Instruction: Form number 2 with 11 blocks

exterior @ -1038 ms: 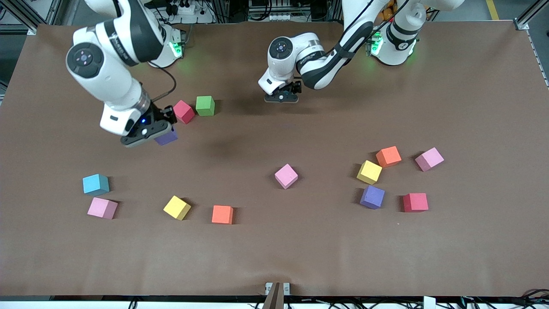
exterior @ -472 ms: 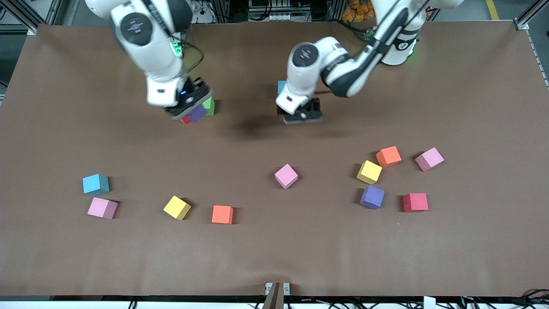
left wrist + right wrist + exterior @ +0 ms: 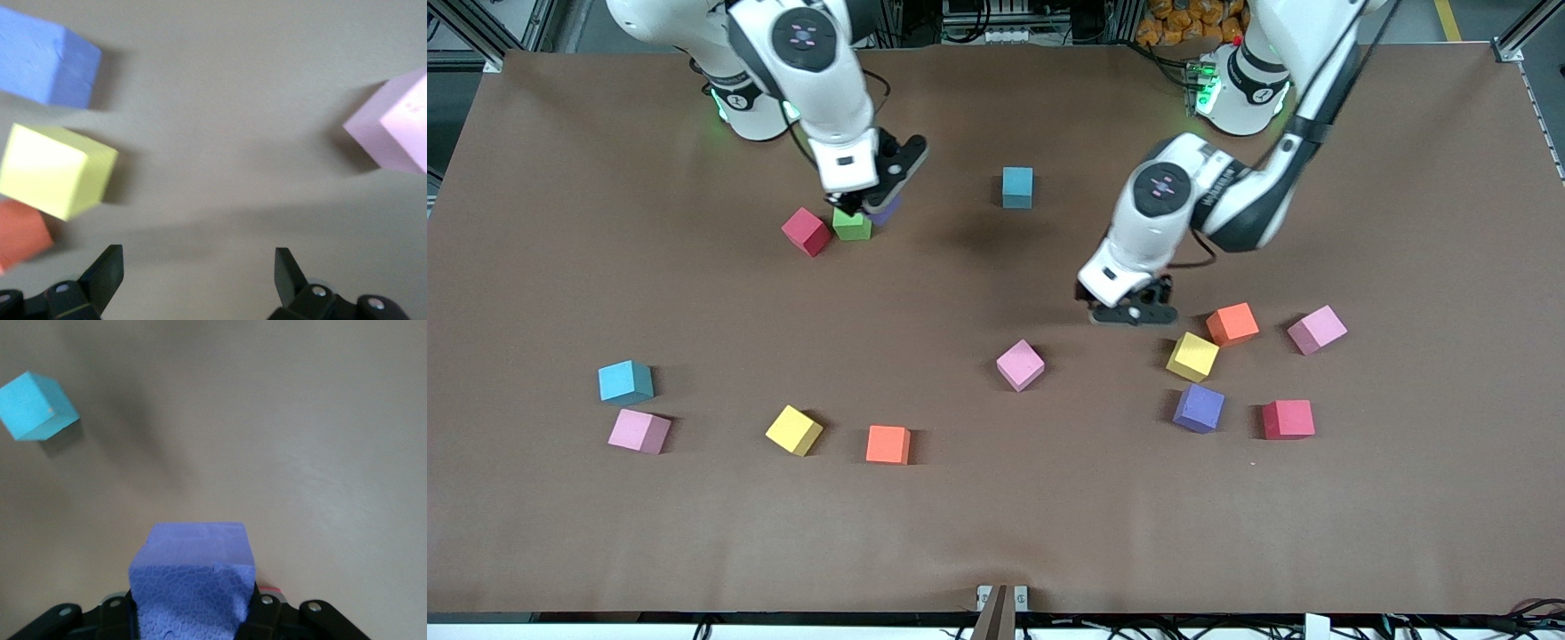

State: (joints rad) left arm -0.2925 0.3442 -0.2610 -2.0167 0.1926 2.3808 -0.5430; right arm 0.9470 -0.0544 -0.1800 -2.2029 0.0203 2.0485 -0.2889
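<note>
Your right gripper (image 3: pixel 874 206) is clamped on a purple block (image 3: pixel 193 583), carried up in the air over the green cube (image 3: pixel 852 224); in the right wrist view the block fills the space between the jaws. Just beside the green cube, toward the right arm's end of the table, sits a red block (image 3: pixel 807 231). A blue block (image 3: pixel 1016 187) lies well apart from them, near the middle of the table.

Your left gripper (image 3: pixel 1134 313) has its fingers (image 3: pixel 107 273) spread wide with nothing between them. It hangs over bare table between a pink block (image 3: pixel 1020 364) and a yellow block (image 3: pixel 1192 356). Around that yellow block you have an orange block (image 3: pixel 1232 324) touching its corner, a second purple block (image 3: pixel 1199 408) nearer the front camera, another red block (image 3: pixel 1287 419) and another pink block (image 3: pixel 1316 329).

Toward the right arm's end lie a second blue block (image 3: pixel 625 381), a third pink block (image 3: pixel 639 431), a second yellow block (image 3: pixel 793 430) and a second orange block (image 3: pixel 888 444), the blue and pink side by side, the other two singly; no number 2 is formed yet.
</note>
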